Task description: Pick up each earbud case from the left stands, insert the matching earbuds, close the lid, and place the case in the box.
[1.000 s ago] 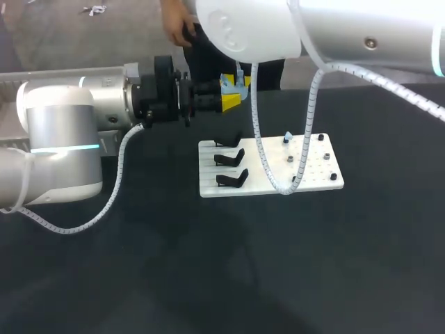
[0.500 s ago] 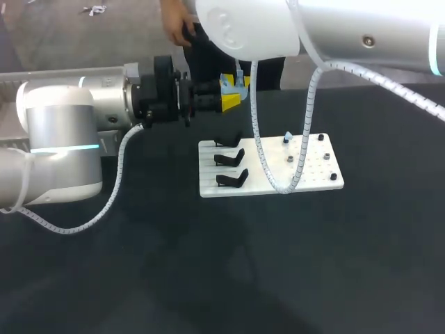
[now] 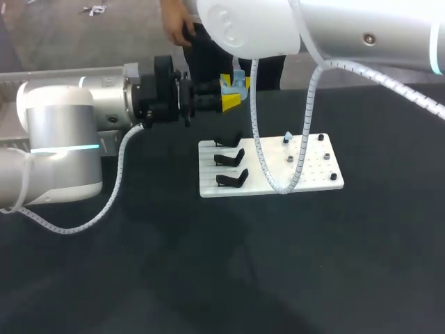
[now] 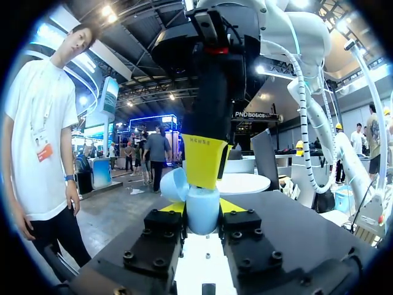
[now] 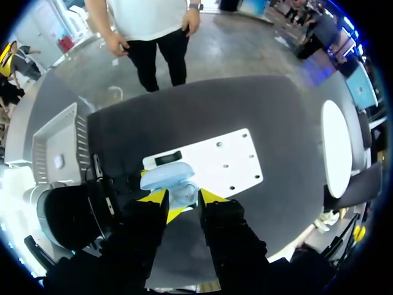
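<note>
Your left gripper [image 3: 229, 99] is clamped narrowly on the pale blue case [image 3: 238, 80]. It holds the case in the air, lid hinged open, at 12 o'clock from the black stands [image 3: 229, 160] on the white board [image 3: 316, 177]. Your right gripper [image 5: 180, 198] sits on the case from above, and you cannot tell whether it holds anything. If it pushes down hard or off-centre, the case could twist in that grip. The open lid could also catch and knock an earbud to the table.

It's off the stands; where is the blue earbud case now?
The earbud case is in the air beyond the far edge of the white board, upper middle of the head view, in the left gripper, the right gripper over it.
</note>
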`<state>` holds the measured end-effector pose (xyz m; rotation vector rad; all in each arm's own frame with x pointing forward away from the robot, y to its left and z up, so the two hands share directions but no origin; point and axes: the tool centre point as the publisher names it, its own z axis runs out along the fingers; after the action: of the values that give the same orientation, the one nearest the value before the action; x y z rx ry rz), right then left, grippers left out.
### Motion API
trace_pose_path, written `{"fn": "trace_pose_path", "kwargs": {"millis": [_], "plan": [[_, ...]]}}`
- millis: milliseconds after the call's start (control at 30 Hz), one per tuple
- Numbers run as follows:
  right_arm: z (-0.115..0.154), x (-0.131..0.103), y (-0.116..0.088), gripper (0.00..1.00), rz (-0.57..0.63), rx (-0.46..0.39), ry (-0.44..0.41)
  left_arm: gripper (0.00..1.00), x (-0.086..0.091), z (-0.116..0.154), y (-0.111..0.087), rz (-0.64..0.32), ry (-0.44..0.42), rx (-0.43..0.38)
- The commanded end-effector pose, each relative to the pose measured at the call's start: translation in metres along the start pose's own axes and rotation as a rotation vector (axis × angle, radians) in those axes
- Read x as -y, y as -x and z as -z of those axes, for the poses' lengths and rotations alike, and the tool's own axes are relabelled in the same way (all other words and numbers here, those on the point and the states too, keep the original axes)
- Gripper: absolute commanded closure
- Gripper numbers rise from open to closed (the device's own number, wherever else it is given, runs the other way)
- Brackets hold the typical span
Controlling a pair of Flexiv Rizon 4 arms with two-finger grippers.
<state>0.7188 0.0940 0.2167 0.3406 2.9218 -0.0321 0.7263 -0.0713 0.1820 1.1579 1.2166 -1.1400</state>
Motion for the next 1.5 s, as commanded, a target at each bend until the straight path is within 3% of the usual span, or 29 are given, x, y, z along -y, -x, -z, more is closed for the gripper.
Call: {"fn": "trace_pose_path", "kwargs": {"millis": [33,133,267,367,767,967,1000,1433,1500], "plan": [[0.004,0.002,-0.002,0.67,0.000,0.002,0.008,1.00,0.001,0.000,0.000,-0.001,0.005,0.000],[0.013,0.010,-0.009,0.60,0.001,0.023,0.058,1.00,0.001,0.000,0.000,-0.001,0.005,0.000],[0.017,0.032,-0.019,0.47,-0.028,0.112,0.134,1.00,0.001,0.000,0.000,-0.001,0.005,0.000],[0.016,0.049,-0.025,0.00,-0.031,0.183,0.187,1.00,0.001,0.000,0.000,-0.001,0.005,0.000],[0.016,0.094,-0.035,0.00,-0.009,0.280,0.187,1.00,0.001,0.000,0.000,-0.001,0.005,0.000],[0.008,0.108,-0.040,0.00,0.049,0.279,0.152,1.00,0.001,0.000,0.000,-0.001,0.005,0.000],[0.004,0.110,-0.040,0.00,0.047,0.287,0.111,1.00,0.001,0.000,0.000,-0.001,0.005,0.000],[0.004,0.110,-0.040,0.00,0.047,0.287,0.111,1.00,0.001,0.000,0.000,-0.001,0.005,0.000],[-0.008,0.110,-0.037,0.00,0.023,0.288,0.150,1.00,0.001,0.000,0.000,-0.001,0.005,0.000]]}}
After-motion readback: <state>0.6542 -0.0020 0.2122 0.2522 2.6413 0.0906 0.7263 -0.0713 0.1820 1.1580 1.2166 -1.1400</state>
